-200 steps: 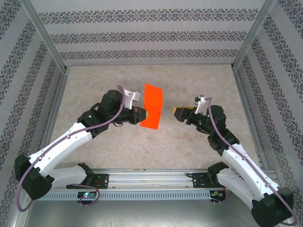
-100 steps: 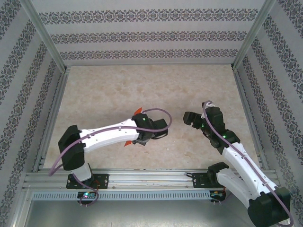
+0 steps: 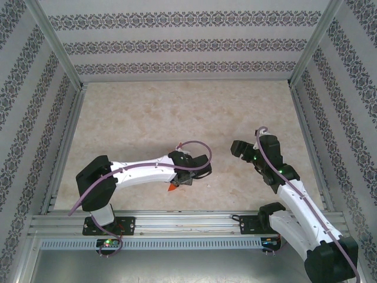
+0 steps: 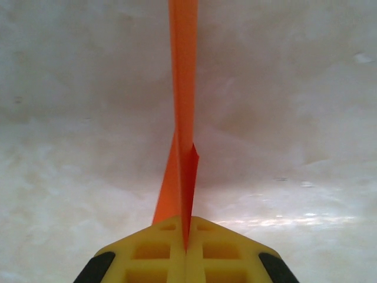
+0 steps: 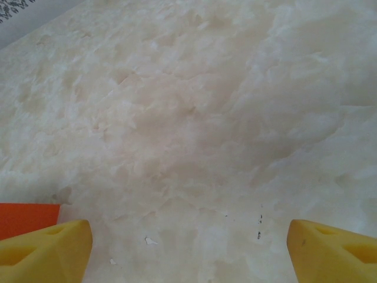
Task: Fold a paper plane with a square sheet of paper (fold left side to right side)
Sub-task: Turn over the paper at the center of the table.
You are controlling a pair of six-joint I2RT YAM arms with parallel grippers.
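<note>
Your table (image 3: 177,106) has a pale beige top with cloudy, marble-like mottling. Most of it looks matt, though the left wrist view catches a faint glare on it. A metal rail (image 3: 188,219) runs along its near edge. In the right wrist view you'll find small marks on the surface: a white fleck (image 5: 151,240) and a few dark specks (image 5: 259,219). The orange sheet of paper (image 3: 172,188) shows near the front edge, but you can't tell whether it touches the top.
</note>
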